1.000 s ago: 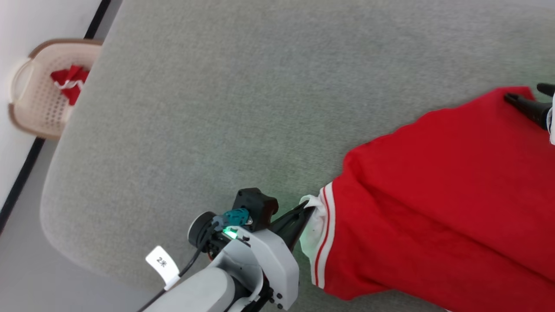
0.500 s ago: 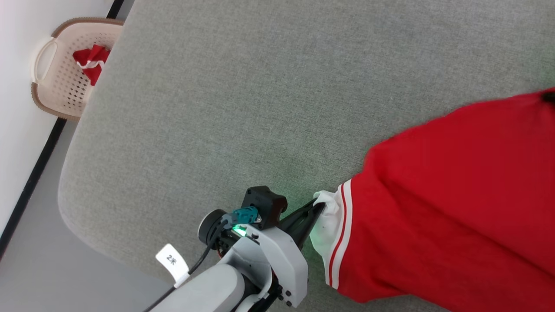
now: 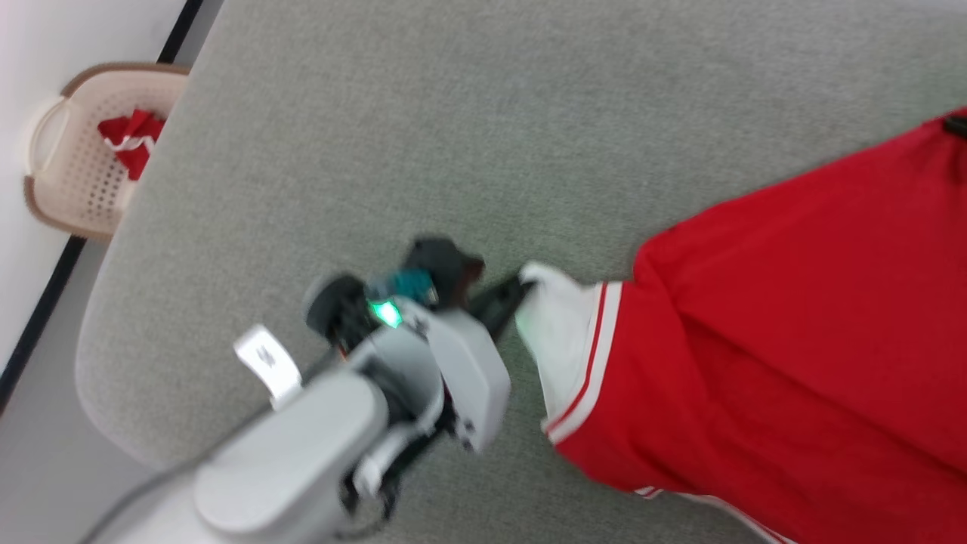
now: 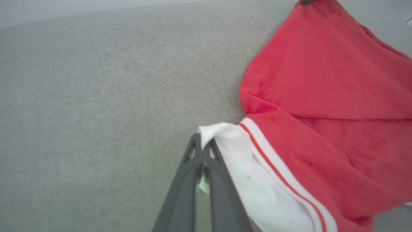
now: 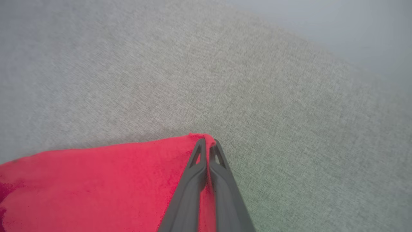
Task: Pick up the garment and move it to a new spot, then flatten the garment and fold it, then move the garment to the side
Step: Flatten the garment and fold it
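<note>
Two corners of the red sports garment (image 3: 770,325) we are pinching for pick-up: left gripper (image 4: 202,149) at nine o'clock, right gripper (image 5: 207,146) at two, both clamped tight; lifting together looks next.

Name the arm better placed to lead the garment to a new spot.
Left, probably. The left gripper is shut on the garment at its white corner, with wide grey surface stretching beyond it. The right gripper pinches just the tip of a red corner, so it should follow.

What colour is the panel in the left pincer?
The garment panel is white with a thin red stripe; clearest in left wrist view.
</note>
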`<state>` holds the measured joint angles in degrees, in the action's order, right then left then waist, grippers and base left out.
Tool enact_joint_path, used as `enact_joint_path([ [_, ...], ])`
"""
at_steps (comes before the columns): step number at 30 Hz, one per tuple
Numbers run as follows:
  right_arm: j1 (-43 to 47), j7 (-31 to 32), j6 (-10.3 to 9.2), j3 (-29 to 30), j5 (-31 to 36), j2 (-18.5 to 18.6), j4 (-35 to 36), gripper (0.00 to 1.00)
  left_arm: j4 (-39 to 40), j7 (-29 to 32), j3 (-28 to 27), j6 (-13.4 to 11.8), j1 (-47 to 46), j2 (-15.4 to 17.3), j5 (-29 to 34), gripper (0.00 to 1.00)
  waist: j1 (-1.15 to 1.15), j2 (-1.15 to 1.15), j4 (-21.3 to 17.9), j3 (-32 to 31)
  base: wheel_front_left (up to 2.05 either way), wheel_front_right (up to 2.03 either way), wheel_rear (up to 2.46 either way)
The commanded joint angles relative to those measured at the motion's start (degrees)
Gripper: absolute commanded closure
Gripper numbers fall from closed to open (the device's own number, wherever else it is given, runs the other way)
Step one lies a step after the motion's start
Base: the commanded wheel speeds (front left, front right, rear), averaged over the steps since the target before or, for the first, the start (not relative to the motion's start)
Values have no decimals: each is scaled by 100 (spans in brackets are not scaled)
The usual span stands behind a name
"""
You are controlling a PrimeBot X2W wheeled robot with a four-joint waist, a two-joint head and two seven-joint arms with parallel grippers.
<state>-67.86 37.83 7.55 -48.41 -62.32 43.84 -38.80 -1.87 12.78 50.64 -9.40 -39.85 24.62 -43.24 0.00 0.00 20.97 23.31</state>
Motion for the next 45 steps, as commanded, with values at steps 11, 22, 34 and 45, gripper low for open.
enact_joint_path([
  [11, -218, -686, -11, 243, -121, -47, 427, 100, -557, 1334, -444, 525, -2023, 455, -155, 100, 0, 0, -767, -760, 0, 0, 0],
  [22, -336, -1366, -11, 687, -28, 13, 801, 100, -1897, 1751, -681, 936, -3447, 674, -31, 100, 0, 0, -1289, -1352, 0, 0, 0],
  [34, -385, -1850, -11, 1120, 337, -199, 964, 100, -3010, 913, -755, 1249, -4532, 405, 361, 100, 0, 0, -1523, -1530, 0, 0, 0],
  [45, -558, -2232, -11, 1597, 632, -420, 974, 100, -3835, 164, -646, 1398, -5358, 103, 747, 100, 0, 0, -1651, -1176, 0, 0, 0],
])
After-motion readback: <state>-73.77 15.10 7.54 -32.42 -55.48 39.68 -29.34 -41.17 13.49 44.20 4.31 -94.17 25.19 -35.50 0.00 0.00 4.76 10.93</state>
